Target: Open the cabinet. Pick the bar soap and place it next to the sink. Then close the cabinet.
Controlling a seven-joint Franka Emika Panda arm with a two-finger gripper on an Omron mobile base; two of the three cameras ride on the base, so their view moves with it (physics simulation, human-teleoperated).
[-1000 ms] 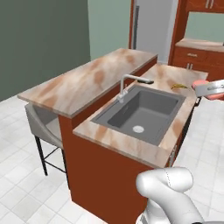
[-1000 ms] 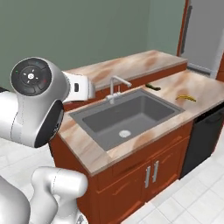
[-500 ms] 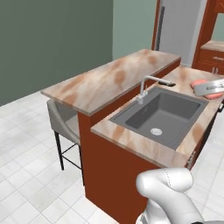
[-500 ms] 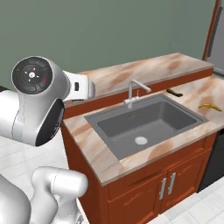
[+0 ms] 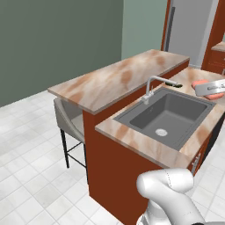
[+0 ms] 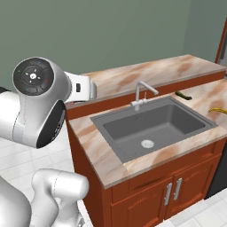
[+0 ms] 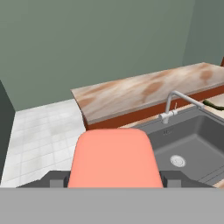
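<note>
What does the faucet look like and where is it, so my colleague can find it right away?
Start at the dark grey sink sunk into the marbled countertop. At its back rim, against the raised bar ledge, stands the faucet: a slim silver post with a spout angled over the basin. Nothing else near the basin is tall and metallic.

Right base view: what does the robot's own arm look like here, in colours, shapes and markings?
The glossy white rounded arm is built of bulbous tube-like segments. Its big joint ends in a dark round cap with small coloured dots, and a dark band runs down the elbow. A small white block with a dark rectangular mark sticks out beside it. In the hand view, the pincer shows dark grey finger tips.
</note>
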